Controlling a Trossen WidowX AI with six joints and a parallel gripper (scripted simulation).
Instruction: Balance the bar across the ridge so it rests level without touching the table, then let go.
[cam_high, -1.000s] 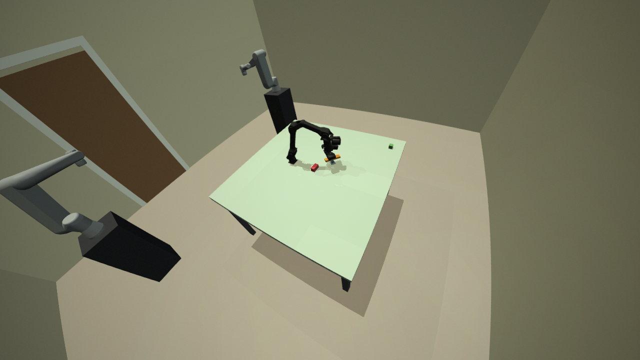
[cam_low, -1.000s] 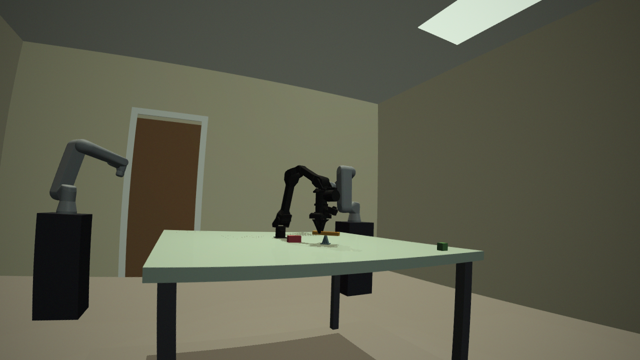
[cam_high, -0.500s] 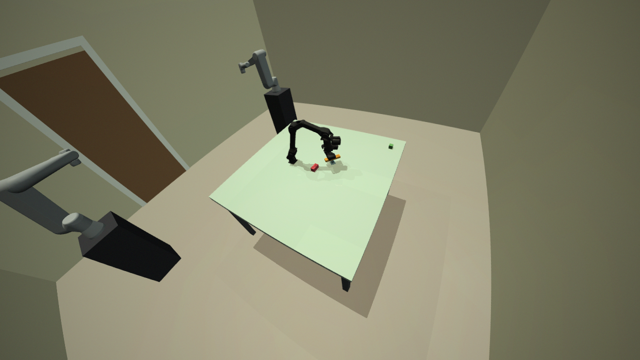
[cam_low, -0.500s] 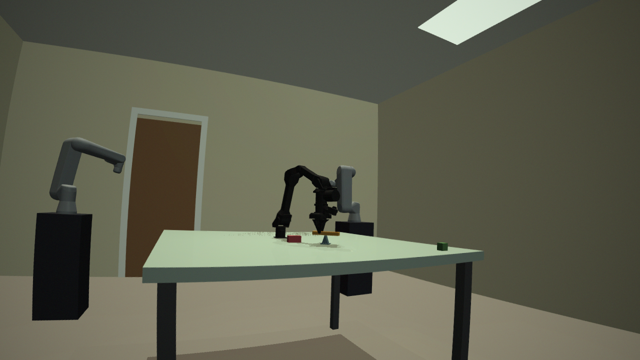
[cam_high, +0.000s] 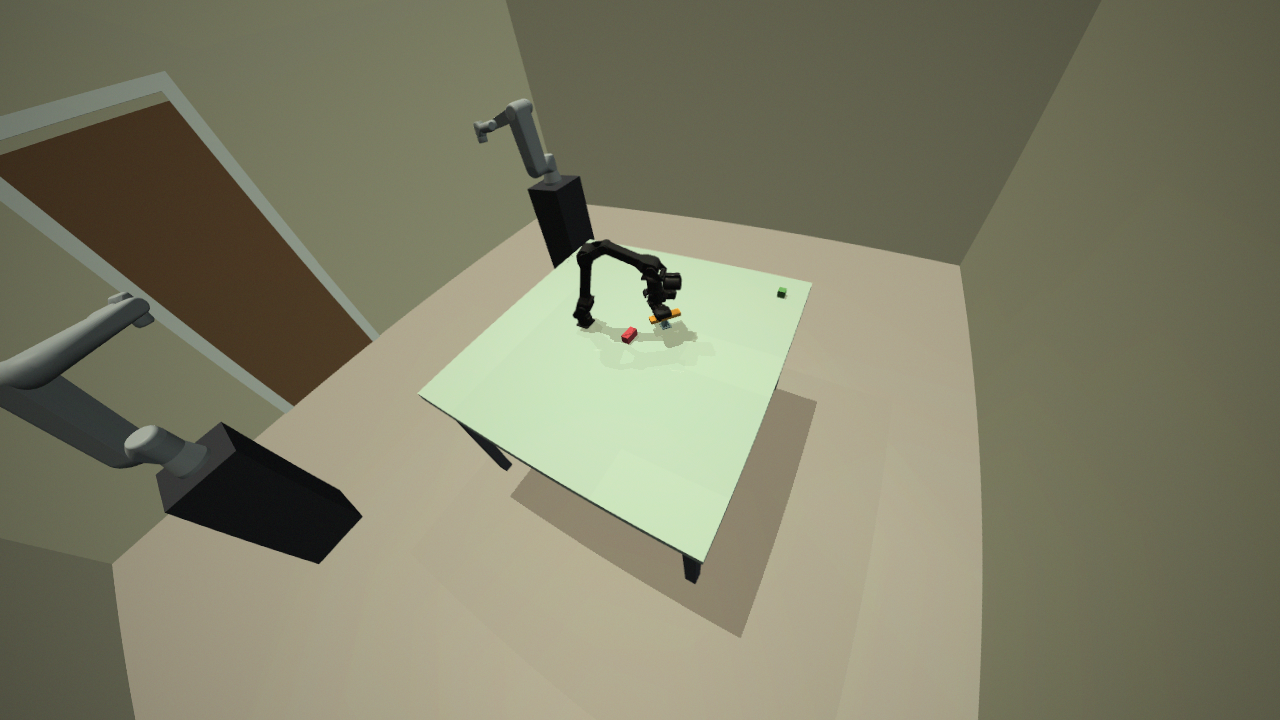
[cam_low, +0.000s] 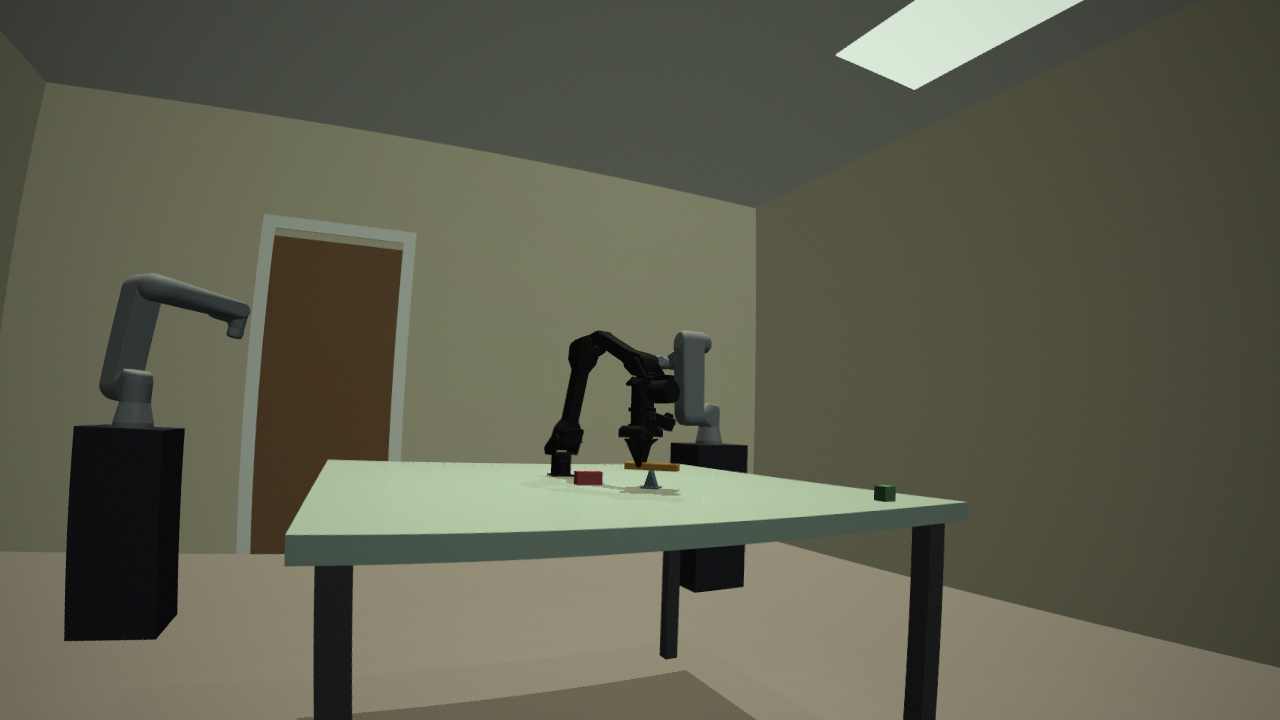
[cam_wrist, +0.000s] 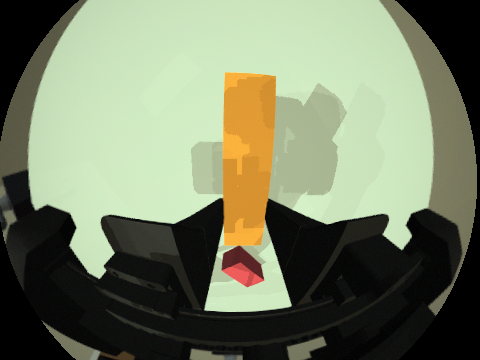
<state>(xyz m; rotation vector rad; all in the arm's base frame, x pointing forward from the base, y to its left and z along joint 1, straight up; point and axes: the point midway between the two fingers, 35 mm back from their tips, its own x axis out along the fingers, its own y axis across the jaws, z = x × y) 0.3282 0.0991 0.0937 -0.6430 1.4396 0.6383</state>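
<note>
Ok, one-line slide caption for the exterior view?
Black arm's gripper clamps the orange bar, held level over the small grey ridge, red block beside it.
</note>
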